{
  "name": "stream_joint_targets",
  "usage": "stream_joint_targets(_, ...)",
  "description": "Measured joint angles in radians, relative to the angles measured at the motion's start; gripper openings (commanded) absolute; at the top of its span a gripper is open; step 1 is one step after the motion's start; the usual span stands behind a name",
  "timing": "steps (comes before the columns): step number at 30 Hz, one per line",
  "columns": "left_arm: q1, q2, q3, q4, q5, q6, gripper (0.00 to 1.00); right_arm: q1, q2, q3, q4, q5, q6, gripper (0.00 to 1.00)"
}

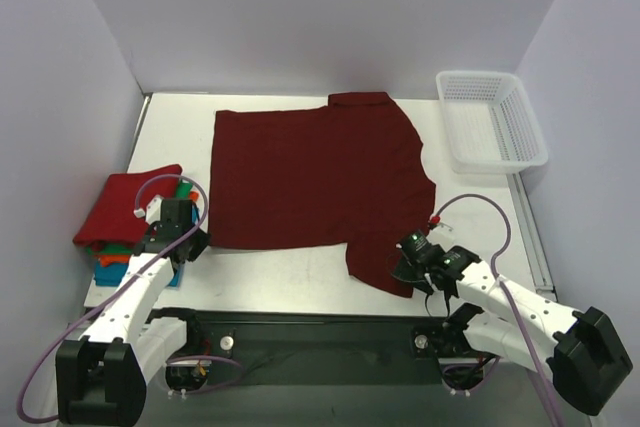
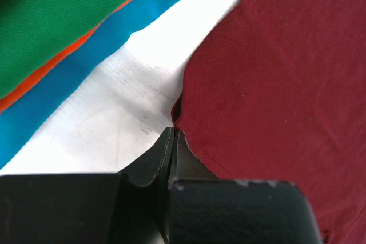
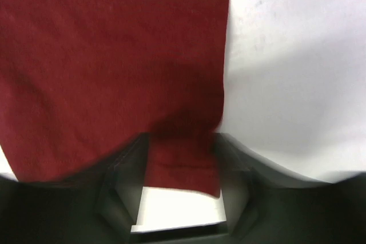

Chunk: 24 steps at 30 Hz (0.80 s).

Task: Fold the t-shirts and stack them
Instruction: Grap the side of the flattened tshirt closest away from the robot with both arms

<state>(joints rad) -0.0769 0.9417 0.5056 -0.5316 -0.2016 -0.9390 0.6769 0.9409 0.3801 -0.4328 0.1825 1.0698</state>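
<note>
A white mesh basket sits at the white table's far right corner.

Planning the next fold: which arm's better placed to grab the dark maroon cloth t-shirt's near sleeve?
Right: the open right gripper straddles the sleeve; the shut left gripper sits at the t-shirt's other corner.

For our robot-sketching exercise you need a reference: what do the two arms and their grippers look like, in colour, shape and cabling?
The left arm and right arm have white tubular shells with chunky black joint blocks. The left gripper and right gripper are black, each two-fingered. A thin lilac cable loops from each wrist; a small red light glows near the right one.
</note>
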Motion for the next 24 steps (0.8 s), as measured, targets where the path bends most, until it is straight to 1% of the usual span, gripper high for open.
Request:
stream_joint_targets(3, 0.000, 0.000, 0.000, 0.000, 0.000, 0.000, 0.00, -0.010, 0.016, -0.003, 0.023, 0.005, 0.001, 0.19)
stream_joint_targets(5, 0.000, 0.000, 0.000, 0.000, 0.000, 0.000, 0.00, -0.016, 0.017, -0.006, 0.033, 0.005, 0.000, 0.11)
stream_joint_targets(6, 0.000, 0.000, 0.000, 0.000, 0.000, 0.000, 0.00, -0.019, 0.014, -0.006, 0.035, 0.005, -0.001, 0.05)
stream_joint_targets(7, 0.000, 0.000, 0.000, 0.000, 0.000, 0.000, 0.00, -0.027, 0.010, -0.008, 0.038, 0.003, -0.005, 0.01)
stream_joint_targets(8, 0.000, 0.000, 0.000, 0.000, 0.000, 0.000, 0.00, -0.034, 0.002, -0.012, 0.037, -0.003, -0.008, 0.00)
stream_joint_targets(11, 0.000, 0.000, 0.000, 0.000, 0.000, 0.000, 0.00, -0.064, -0.059, -0.020, 0.014, -0.022, -0.026, 0.00)
stream_joint_targets(15, 0.000, -0.002, 0.000, -0.002, -0.002, 0.000, 0.00, -0.098, -0.211, -0.014, -0.063, -0.032, -0.055, 0.00)
stream_joint_targets(19, 0.000, -0.013, 0.000, -0.008, -0.007, 0.000, 0.00, -0.114, -0.341, 0.026, -0.161, -0.034, -0.079, 0.00)
stream_joint_targets(24, 0.000, -0.048, -0.002, -0.041, -0.025, 0.000, 0.00, -0.114, -0.416, 0.085, -0.248, -0.045, -0.100, 0.00)
